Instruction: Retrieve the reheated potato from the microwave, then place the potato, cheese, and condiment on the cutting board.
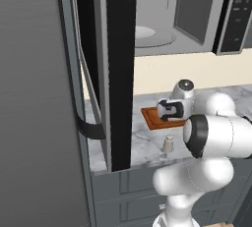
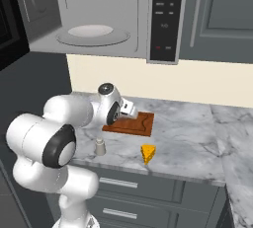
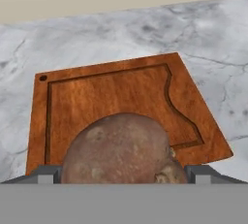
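Observation:
The tan-brown potato (image 3: 121, 145) fills the gap between my gripper's (image 3: 123, 172) two fingertips, which are shut on its sides. It hangs low over the near part of the reddish-brown cutting board (image 3: 111, 92). From the base cameras, the gripper (image 1: 170, 109) (image 2: 127, 107) hovers midway along the board. The off-white condiment (image 1: 168, 145) (image 2: 100, 147) stands on the counter in front of the board. The yellow cheese (image 2: 147, 153) lies near the counter's front edge. Above, the microwave (image 2: 99, 15) stands open with a white plate on its turntable (image 2: 93, 33).
The microwave's black door (image 1: 120, 73) swings out wide at the left, down past counter level. The marble counter (image 2: 188, 133) stretches to the right of the board. Grey drawers (image 2: 118, 185) run below the counter edge and a grey cabinet (image 2: 222, 15) hangs at upper right.

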Controlling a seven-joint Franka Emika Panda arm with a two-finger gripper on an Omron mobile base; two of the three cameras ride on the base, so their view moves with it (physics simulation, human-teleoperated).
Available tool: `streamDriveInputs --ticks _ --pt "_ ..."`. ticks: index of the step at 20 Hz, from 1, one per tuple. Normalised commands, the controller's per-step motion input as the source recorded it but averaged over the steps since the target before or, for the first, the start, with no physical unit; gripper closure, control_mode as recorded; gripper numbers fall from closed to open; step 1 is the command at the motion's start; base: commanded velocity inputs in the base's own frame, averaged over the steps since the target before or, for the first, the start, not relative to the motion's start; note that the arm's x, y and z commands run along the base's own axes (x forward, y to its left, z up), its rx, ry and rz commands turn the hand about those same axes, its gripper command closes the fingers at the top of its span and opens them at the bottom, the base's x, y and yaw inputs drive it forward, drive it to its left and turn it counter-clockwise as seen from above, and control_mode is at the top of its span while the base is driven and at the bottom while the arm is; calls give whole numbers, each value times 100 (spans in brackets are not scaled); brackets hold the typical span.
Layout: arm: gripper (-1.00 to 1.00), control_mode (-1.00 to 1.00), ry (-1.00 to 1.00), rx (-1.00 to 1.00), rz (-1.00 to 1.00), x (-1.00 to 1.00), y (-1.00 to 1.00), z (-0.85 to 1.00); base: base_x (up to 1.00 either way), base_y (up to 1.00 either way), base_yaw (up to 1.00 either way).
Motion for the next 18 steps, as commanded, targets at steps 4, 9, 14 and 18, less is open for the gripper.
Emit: streamDriveInputs --ticks 4,9,14,18 --pt "100 -100 0 0 0 44 -5 -37 0 0 0" --pt "100 -100 0 0 0 45 -9 -31 0 0 0" --pt "100 -100 0 0 0 35 -7 -23 0 0 0" --pt "100 -100 0 0 0 18 -11 -15 0 0 0"
